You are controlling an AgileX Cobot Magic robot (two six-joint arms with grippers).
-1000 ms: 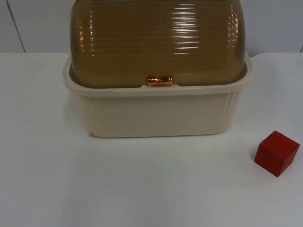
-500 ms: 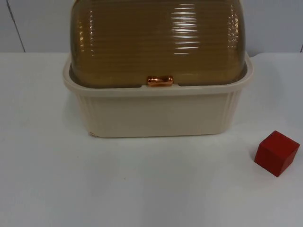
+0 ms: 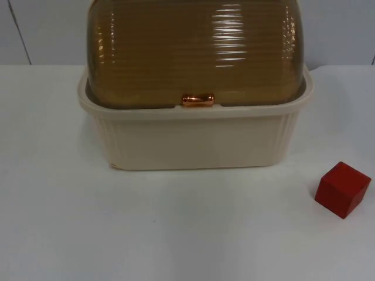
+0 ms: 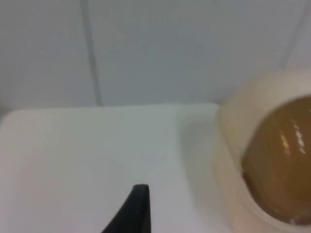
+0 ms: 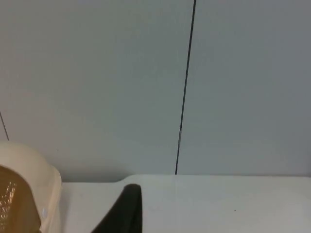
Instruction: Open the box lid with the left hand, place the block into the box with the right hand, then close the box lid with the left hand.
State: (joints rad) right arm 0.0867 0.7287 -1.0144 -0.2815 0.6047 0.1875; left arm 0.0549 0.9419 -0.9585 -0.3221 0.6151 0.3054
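Observation:
A cream box (image 3: pixel 193 140) stands at the middle back of the table in the top view. Its ribbed amber dome lid (image 3: pixel 196 50) is down, with a copper handle (image 3: pixel 198 99) at the front rim. A red block (image 3: pixel 342 189) rests on the table to the front right of the box, apart from it. My left gripper (image 4: pixel 136 213) hovers over bare table beside one end of the box (image 4: pixel 233 145), where the amber lid (image 4: pixel 282 160) curves up. My right gripper (image 5: pixel 127 208) is near the other end of the box (image 5: pixel 46 194), facing the wall.
A grey partition wall (image 3: pixel 47 29) with vertical seams closes off the table behind the box. White table top (image 3: pixel 176 234) stretches in front of the box and to both sides.

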